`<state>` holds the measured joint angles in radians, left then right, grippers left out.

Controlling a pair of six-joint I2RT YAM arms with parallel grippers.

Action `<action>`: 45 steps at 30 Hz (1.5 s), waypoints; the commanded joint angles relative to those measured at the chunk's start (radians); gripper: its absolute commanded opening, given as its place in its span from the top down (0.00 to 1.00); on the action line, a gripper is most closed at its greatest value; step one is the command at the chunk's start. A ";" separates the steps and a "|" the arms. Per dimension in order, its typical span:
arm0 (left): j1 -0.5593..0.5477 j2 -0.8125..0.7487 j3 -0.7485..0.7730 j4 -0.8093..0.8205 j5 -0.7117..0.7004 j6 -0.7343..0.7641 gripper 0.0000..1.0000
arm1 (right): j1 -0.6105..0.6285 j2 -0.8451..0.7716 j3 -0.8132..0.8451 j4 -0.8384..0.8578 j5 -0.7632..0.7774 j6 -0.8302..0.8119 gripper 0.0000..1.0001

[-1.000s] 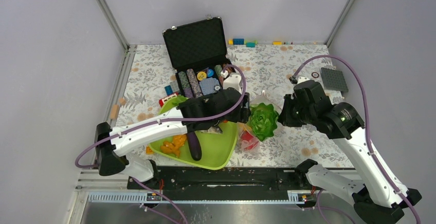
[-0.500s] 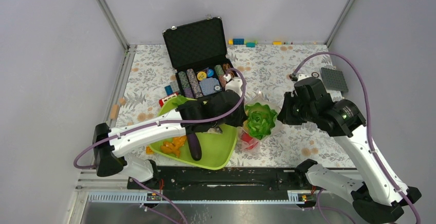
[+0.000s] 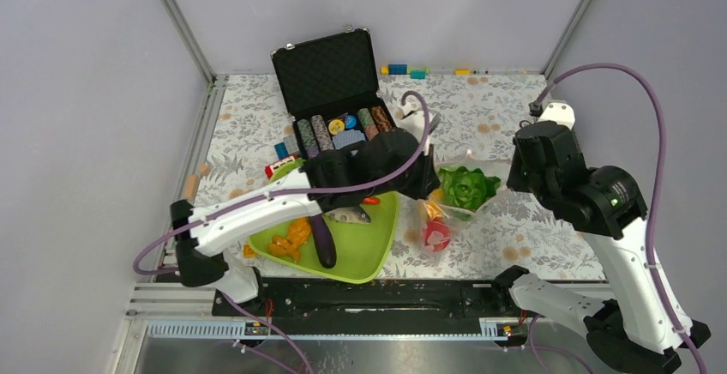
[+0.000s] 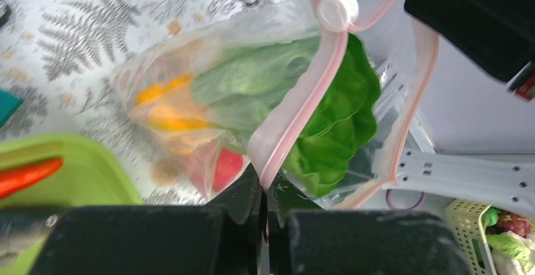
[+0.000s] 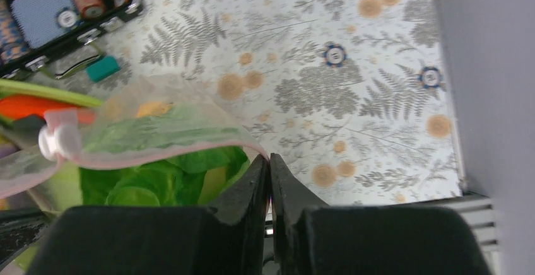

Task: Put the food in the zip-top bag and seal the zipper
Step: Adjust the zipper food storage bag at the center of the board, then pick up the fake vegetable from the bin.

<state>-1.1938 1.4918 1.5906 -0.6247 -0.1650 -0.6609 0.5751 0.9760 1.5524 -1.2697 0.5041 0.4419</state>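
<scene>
1. Holds zip-top bag (image 3: 467, 194) between both arms, just beside lime tray (image 3: 364, 258), lettuce (image 3: 465, 187) inside.
2. Pinches pink zipper (image 4: 296, 120) with left fingers (image 4: 255, 190), closed tight on it.
3. Pinches zipper too with right fingers (image 5: 258, 173), over floral bench (image 5: 353, 98).

1. From overhead I get bright, even, diffuse light; shadows under the arms are faint and soft-edged; the tablecloth (image 3: 506, 117) reads sharp across the frame.
2. My left wrist view is soft throughout; the zip-top bag (image 4: 208, 98) smears slightly; the green tray (image 4: 107, 174) at the left edge is a blur; the left gripper (image 4: 264, 187) is a dark, unfocused mass; the wall behind washes pale.
3. My right wrist view is crisper on the tablecloth; the bag near the lens blurs; the right gripper (image 5: 270, 164) shows black and featureless.
</scene>
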 commanded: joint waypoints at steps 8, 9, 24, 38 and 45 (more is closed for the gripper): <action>0.001 0.245 0.332 0.033 0.096 0.068 1.00 | -0.011 -0.033 0.151 -0.041 0.284 -0.028 0.94; 0.003 0.235 0.309 0.041 0.088 0.067 1.00 | -0.012 -0.039 0.132 -0.022 0.275 -0.033 0.94; 0.051 -0.025 -0.229 0.085 0.037 -0.022 0.57 | -0.011 -0.013 -0.278 0.276 -0.248 -0.004 0.96; 0.147 -0.535 -0.593 -0.003 -0.233 -0.139 0.01 | -0.011 -0.085 -0.329 0.399 -0.471 -0.087 0.94; 0.358 -0.643 -0.833 -0.002 -0.186 -0.330 0.01 | -0.011 -0.095 -0.364 0.434 -0.454 -0.106 0.94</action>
<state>-0.9016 0.8696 0.8444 -0.6132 -0.3351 -0.8608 0.5682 0.8845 1.1957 -0.8921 0.0586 0.3687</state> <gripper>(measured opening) 0.985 0.072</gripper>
